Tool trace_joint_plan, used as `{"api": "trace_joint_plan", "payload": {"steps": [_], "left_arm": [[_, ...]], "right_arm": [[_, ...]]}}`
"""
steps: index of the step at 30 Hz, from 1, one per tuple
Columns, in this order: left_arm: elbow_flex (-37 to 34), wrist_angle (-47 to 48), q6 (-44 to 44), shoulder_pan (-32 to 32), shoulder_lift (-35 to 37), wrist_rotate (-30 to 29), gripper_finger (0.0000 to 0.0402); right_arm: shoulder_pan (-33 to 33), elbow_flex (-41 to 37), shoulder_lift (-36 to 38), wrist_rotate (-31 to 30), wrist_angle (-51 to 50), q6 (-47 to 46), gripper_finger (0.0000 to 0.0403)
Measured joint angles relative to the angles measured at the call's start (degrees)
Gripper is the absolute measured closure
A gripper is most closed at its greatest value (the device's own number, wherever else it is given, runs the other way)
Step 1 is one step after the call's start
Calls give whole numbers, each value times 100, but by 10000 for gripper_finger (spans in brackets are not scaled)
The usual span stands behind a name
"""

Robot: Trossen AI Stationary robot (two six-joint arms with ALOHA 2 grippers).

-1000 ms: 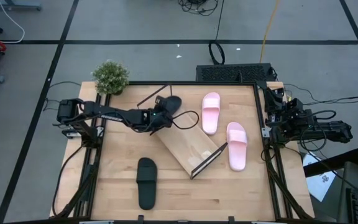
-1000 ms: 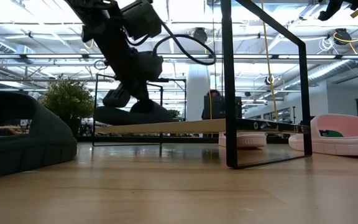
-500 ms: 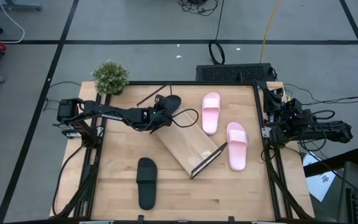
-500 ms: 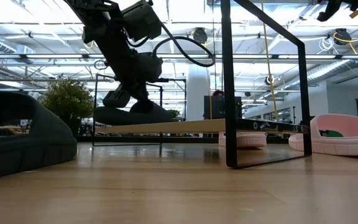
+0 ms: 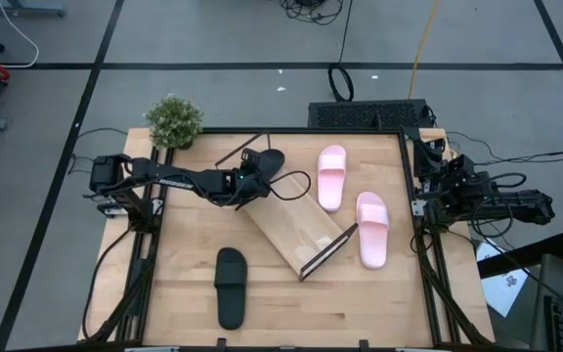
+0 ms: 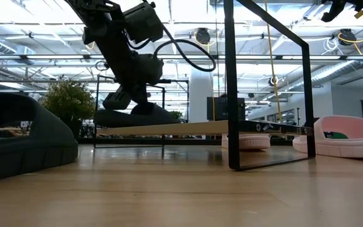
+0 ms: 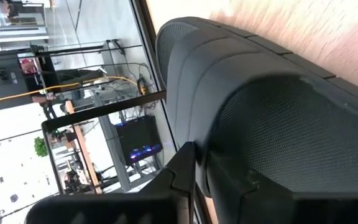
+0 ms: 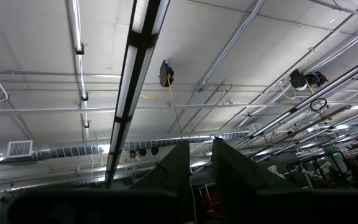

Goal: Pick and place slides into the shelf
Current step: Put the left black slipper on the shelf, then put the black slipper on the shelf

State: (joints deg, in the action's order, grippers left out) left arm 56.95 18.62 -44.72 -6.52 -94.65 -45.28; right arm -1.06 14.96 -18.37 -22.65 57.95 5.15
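Setting the black slide [image 5: 268,162] down cleanly means letting it settle flat on the shelf [image 5: 291,228] board before backing off: the left gripper [image 5: 249,180] sits right at the slide's strap at the shelf's far end, and whether its fingers still pinch the strap or have begun parting I cannot tell. Best to widen fully and lift straight up, so the slide is not dragged off. Away at the table's edge, the right gripper [image 8: 197,163] waits, fingers nearly together on nothing.

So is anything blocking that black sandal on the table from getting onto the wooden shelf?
Nothing visible does. The black slide lies alone on the table, with bare wood between it and the shelf. The shelf's near half is free; the other black slide sits at its far end.
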Motion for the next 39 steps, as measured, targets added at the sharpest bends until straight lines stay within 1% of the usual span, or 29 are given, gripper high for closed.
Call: {"api": "trace_joint_plan", "payload": {"steps": [15, 24, 26, 28, 31, 33, 35, 36, 37, 39], "left_arm": [[0, -81, 3, 22, 35, 20, 304], [24, -116, 160, 26, 317, 50, 265], [-5, 117, 278, 24, 460, 102, 256], [25, 65, 385, 24, 506, 181, 249], [-12, 467, 482, 39, 670, 170, 240], [21, 424, 468, 110, 720, 107, 235], [-12, 715, 456, 251, 898, -69, 232], [46, 679, 458, 350, 926, -148, 232], [104, 651, 461, 453, 1008, -124, 232], [103, 1014, 524, 699, 1278, -108, 232]], "right_arm": [[1, -1, 0, 2, 2, 1, 344], [0, -1, 0, 4, 4, 1, 344], [2, -2, 0, 4, 7, -3, 344], [0, -1, 0, 5, 11, -1, 344], [1, -2, -4, 13, 56, -35, 344], [1, -1, -12, 23, 45, -42, 344], [1, -1, -27, 15, 44, -77, 344], [0, 0, -33, 18, 45, -105, 344], [0, 0, -38, 20, 42, -108, 344], [0, 0, -55, 10, 57, -135, 344]]}}
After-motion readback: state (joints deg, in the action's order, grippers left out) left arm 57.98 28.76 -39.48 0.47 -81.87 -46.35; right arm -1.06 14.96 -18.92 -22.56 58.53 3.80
